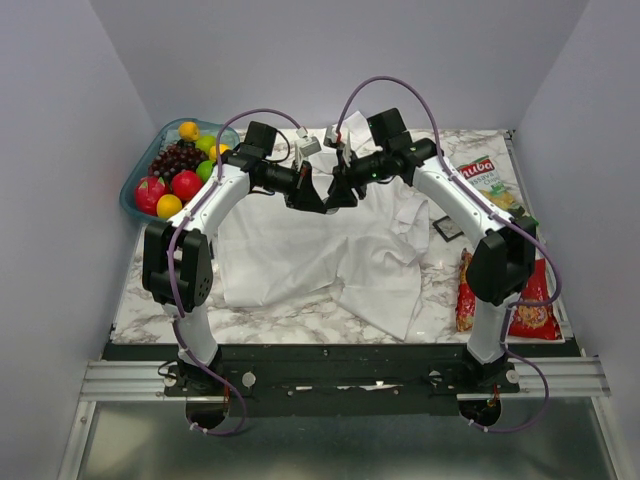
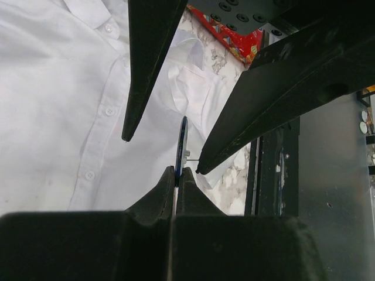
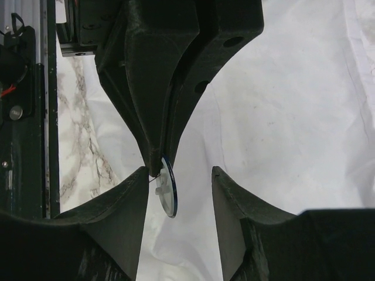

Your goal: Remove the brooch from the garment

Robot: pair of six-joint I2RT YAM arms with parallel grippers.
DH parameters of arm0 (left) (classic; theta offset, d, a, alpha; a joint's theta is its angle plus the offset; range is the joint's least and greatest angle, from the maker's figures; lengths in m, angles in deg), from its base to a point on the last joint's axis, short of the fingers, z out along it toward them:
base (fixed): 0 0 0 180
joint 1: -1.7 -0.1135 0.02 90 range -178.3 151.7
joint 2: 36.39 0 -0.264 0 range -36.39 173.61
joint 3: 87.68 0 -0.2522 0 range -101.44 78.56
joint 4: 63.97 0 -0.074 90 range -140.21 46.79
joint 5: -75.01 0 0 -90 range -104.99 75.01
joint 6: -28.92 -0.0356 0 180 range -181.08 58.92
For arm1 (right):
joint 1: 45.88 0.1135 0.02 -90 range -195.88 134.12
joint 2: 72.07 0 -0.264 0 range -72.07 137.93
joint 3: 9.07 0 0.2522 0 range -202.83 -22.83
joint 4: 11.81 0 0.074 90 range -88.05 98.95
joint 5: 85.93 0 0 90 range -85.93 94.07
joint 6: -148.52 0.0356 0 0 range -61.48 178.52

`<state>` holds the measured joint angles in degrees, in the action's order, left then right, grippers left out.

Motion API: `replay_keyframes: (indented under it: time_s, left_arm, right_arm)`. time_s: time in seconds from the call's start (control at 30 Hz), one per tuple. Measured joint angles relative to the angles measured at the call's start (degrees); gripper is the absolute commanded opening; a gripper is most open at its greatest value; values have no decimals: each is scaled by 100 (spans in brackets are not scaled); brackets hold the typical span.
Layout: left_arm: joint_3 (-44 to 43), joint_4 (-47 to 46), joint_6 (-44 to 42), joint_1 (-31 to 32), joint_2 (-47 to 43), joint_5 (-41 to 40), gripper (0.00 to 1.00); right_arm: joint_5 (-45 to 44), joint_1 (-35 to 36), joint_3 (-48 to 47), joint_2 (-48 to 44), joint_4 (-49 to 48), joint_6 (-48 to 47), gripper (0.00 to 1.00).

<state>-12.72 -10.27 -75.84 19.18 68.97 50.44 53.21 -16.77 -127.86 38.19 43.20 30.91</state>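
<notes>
Left gripper (image 2: 177, 171) first: I have it pressed shut on the brooch (image 2: 183, 140), a thin blue disc held edge-on with its pin showing, raised off the garment (image 1: 280, 250) that lies spread on the marble table (image 1: 250, 322). Just to its right, my right gripper (image 3: 179, 171) faces it, spread apart and straddling the disc. I cannot tell whether it touches.

- left gripper (image 2: 176, 173) at the bottom, fingers squeezed together on the edge of the brooch (image 2: 183, 143), which is dark blue and edge-on
- right gripper (image 2: 162, 154) comes in from the top, fingers spread either side of it
- wrinkly white garment (image 2: 64, 105) underneath, buttons showing
- red packet (image 2: 237, 41) on the marble table (image 2: 229, 190)
</notes>
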Motion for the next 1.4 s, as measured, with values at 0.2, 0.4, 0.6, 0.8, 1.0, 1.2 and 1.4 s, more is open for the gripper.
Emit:
replay_keyframes:
  time_s: [0.2,0.4,0.6,0.8,1.0,1.2,1.4]
  left_arm:
    - [0,-2,2,-15,0,-4,0]
    - [0,-2,2,-26,17,-4,0]
    - [0,-7,2,-48,52,-2,0]
    - [0,-11,-22,-87,96,-4,0]
    - [-76,61,-129,-94,188,7,0]
    - [-164,122,-144,-103,262,133,0]
    - [-177,-90,280,-133,348,400,0]
  right_arm:
    - [-74,22,0,35,15,-7,42]
    - [-118,24,-17,48,98,-81,39]
    - [-221,55,-114,98,221,-155,33]
    - [-258,59,-273,216,350,-232,24]
    - [-275,57,-339,282,413,-280,22]
    - [-232,57,-356,302,431,-302,19]
    - [-138,35,-356,302,417,-302,17]
